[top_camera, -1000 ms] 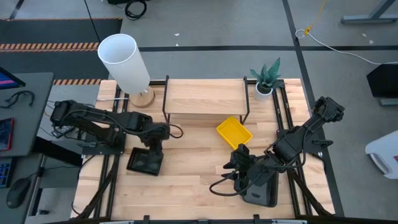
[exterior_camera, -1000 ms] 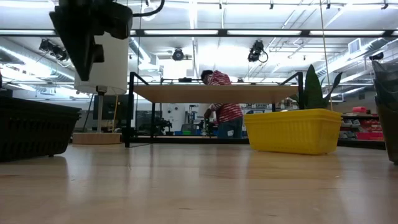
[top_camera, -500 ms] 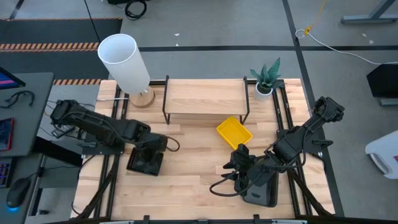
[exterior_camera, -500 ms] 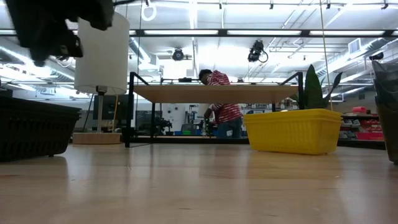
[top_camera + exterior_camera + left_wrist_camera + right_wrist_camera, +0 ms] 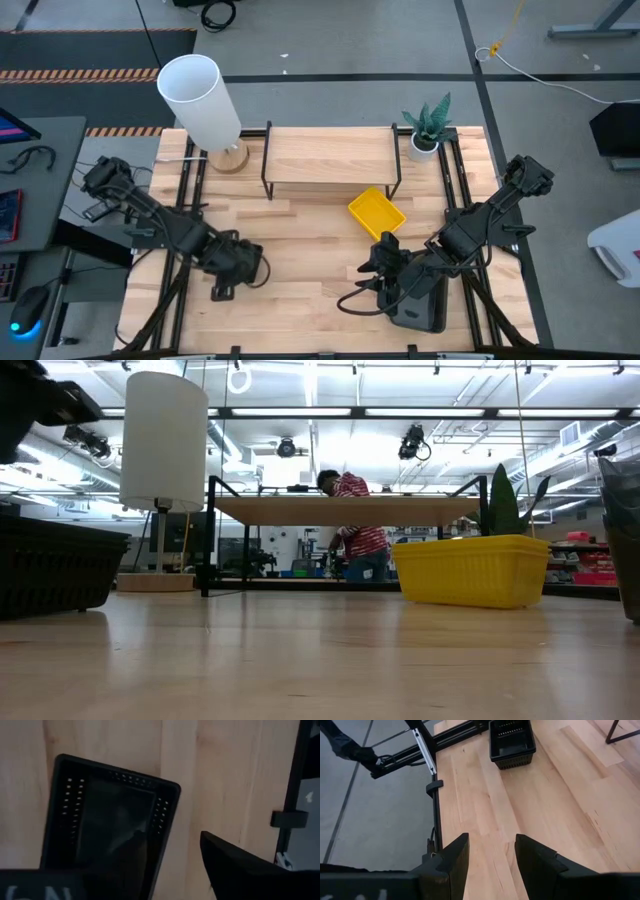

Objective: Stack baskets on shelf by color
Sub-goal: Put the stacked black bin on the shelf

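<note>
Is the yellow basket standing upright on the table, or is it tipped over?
Upright. The yellow basket rests flat on the tabletop with its rim level, and from above its open side faces up.

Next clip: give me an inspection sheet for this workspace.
Surface: wooden table, light planks.
Job's things: black basket under left hand; yellow basket in front of shelf; grey basket by right arm.
Clutter: lamp, potted plant.
Hands: left hand open over black basket; right hand open, holding nothing.
Cables: yellow cable on floor.
Surroundings: person beyond the table.
</note>
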`<state>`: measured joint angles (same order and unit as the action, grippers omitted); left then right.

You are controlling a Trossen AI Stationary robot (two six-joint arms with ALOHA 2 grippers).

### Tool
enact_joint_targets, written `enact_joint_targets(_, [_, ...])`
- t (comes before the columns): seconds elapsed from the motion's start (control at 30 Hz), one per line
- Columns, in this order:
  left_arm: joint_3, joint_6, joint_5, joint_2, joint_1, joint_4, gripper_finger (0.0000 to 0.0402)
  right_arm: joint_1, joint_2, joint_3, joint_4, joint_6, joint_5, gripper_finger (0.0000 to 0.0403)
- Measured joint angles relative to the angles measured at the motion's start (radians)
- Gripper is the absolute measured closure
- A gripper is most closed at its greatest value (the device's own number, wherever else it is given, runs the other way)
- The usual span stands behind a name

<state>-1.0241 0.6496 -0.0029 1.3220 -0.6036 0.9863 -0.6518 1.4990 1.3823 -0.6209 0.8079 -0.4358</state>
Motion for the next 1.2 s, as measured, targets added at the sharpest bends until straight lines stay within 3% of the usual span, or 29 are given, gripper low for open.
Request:
enact_joint_targets(0.23, [0.001,-0.003,-0.077,0.0,-0.077,0.012,0.0182,0.003,0.0,0.0,0.0,-0.022,0.0,0.0239])
enact_joint_targets(0.7, [0.001,0.02,-0.148,0.0,-0.163,0.012,0.0223,0.012,0.0,0.0,0.0,-0.023,0.008,0.0239])
enact_joint_targets(1.2, [0.001,0.011,-0.191,0.0,-0.179,0.016,0.0229,0.014,0.0,0.0,0.029,-0.026,0.01,0.0239])
